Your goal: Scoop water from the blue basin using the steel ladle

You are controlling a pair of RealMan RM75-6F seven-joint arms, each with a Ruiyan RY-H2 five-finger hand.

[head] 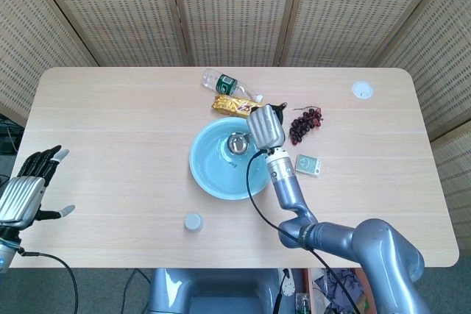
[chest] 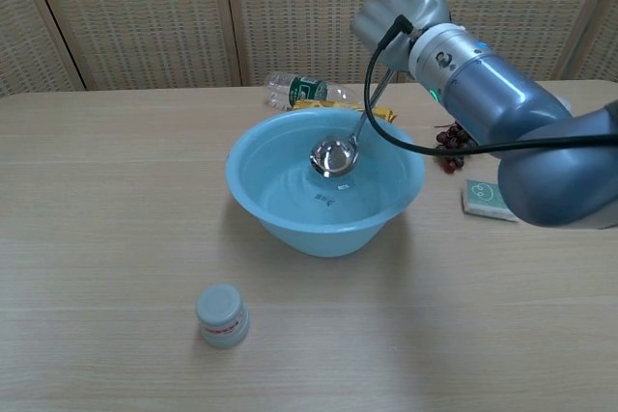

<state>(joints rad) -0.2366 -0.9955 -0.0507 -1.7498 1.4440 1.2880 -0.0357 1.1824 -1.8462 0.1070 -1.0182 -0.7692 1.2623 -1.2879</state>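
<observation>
The blue basin [head: 210, 174] [chest: 280, 214] stands mid-table with water in it. My right hand [head: 266, 127] [chest: 396, 9] grips the handle of the steel ladle over the basin's far right rim. The ladle's bowl [head: 236, 143] [chest: 333, 156] hangs low inside the basin, at or just above the water; whether it touches the surface I cannot tell. My left hand [head: 28, 185] hovers off the table's left edge in the head view, fingers spread, holding nothing.
Behind the basin lie a plastic bottle [head: 227, 84] and a yellow packet [head: 229, 105]. Grapes [head: 305, 123] and a small green-white box [head: 308, 165] sit to its right. A small white jar [head: 193, 221] [chest: 222, 315] stands near the front; a white disc [head: 361, 90] lies far right.
</observation>
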